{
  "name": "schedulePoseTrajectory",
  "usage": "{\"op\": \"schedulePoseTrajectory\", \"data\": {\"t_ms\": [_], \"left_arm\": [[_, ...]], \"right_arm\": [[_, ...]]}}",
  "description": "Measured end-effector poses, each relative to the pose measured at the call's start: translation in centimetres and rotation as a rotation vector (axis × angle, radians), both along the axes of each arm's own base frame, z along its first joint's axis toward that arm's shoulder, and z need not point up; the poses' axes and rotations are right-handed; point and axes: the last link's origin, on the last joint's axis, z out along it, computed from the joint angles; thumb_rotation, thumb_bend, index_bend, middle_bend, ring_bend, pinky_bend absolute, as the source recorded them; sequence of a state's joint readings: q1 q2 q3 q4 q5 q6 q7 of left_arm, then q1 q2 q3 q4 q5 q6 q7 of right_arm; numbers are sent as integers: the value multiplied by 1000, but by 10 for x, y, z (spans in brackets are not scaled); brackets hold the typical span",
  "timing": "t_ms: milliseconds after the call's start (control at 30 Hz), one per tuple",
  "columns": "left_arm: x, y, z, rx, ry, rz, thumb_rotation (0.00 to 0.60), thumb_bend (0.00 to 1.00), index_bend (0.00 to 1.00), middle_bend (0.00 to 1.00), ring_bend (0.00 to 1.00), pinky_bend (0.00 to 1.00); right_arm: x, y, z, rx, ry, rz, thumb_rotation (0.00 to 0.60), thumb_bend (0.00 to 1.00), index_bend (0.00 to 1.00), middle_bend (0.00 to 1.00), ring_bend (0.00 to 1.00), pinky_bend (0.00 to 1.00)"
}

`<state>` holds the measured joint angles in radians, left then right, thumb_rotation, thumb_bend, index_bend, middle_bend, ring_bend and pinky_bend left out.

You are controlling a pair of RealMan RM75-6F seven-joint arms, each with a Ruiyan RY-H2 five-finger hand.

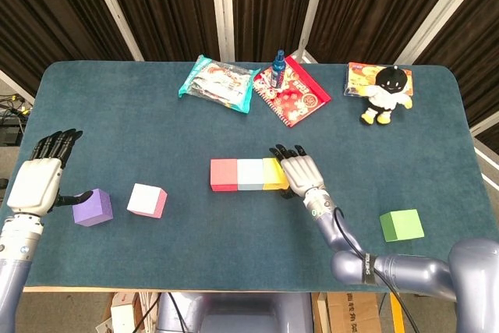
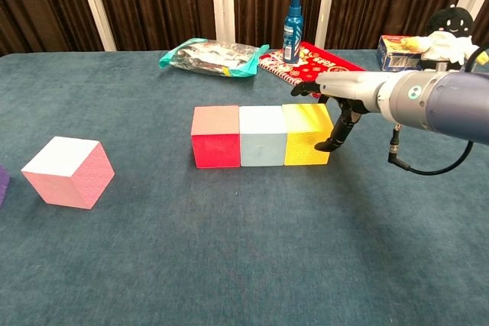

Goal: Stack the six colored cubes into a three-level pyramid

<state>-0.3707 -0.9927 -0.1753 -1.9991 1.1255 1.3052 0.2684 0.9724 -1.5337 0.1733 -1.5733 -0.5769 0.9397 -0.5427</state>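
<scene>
Your right hand [image 1: 300, 171] sits fingers spread, holding nothing, a fingertip [image 2: 322, 145] touching the yellow cube [image 2: 307, 134] at the row's end; blue cube [image 2: 262, 135] and red cube [image 2: 215, 136] lie beyond. Your left hand [image 1: 37, 182] is spread beside the purple cube [image 1: 93, 207].
</scene>
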Motion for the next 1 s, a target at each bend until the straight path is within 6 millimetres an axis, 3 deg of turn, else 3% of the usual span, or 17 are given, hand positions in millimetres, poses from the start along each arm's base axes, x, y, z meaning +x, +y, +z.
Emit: {"op": "schedulePoseTrajectory", "data": {"t_ms": [333, 667, 1000], "left_arm": [[2, -1, 3, 6, -10, -9, 600, 122, 0, 36, 0, 51], [6, -4, 4, 6, -16, -24, 600, 122, 0, 36, 0, 51], [10, -7, 4, 4, -29, -35, 600, 122, 0, 36, 0, 51]], "right_arm": [[-4, 14, 14, -19, -18, -19, 600, 329, 0, 36, 109, 0], [-23, 33, 37, -40, -20, -48, 600, 329, 0, 61, 109, 0], [-37, 46, 43, -27, -14, -78, 600, 328, 0, 79, 109, 0]]}}
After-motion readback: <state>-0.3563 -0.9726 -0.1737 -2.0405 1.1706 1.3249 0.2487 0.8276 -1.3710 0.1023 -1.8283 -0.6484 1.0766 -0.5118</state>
